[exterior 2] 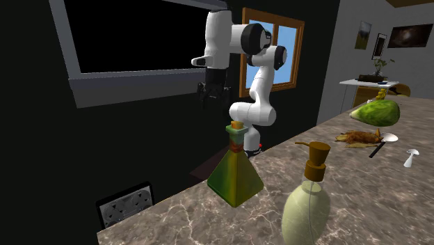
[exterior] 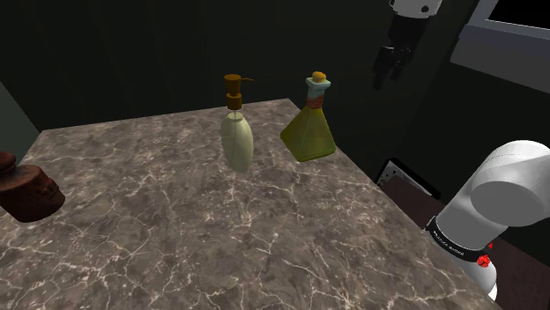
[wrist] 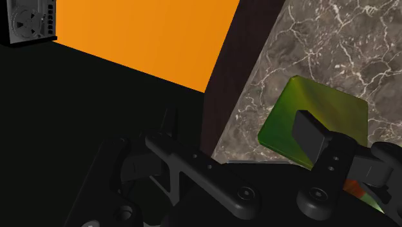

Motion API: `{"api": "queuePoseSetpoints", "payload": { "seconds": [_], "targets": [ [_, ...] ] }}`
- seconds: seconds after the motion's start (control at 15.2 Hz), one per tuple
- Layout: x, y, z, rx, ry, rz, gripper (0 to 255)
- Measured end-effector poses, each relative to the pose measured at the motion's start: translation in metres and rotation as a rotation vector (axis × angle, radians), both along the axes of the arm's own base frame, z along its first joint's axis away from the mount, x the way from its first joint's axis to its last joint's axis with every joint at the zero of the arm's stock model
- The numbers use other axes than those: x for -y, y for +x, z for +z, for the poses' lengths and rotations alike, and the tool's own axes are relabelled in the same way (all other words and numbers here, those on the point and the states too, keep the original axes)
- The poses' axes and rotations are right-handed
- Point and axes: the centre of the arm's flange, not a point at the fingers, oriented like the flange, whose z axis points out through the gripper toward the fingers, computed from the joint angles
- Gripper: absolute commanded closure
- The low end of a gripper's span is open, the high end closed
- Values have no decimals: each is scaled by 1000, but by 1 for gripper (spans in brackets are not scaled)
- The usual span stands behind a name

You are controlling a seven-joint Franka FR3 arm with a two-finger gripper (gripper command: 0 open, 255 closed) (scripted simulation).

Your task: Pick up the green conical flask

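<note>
Looking down in the shoulder view, you had the gripper (exterior: pixel 386 66) high beyond the marble counter's (exterior: pixel 176 220) edge, well apart from the green conical flask (exterior: pixel 308 132), which stood upright near that edge beside a pump bottle (exterior: pixel 237 134). The second exterior view showed the flask unlifted. In the wrist view your jaws stood apart, empty; approach, grasp and lift were all left to do.

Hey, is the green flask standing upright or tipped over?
Upright: the flask stands on its wide base on the counter, neck pointing up.
</note>
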Motion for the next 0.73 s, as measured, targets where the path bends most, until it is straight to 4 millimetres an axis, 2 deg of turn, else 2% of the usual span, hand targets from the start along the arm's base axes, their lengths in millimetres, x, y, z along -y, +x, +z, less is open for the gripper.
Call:
{"api": "queuePoseSetpoints", "payload": {
  "seconds": [0.13,0.4,0.73],
  "targets": [
    [-6,2,1,3,0,-2,0],
    [-42,20,8,24,0,-19,0],
    [-100,45,24,53,2,-44,0]
  ]
}}
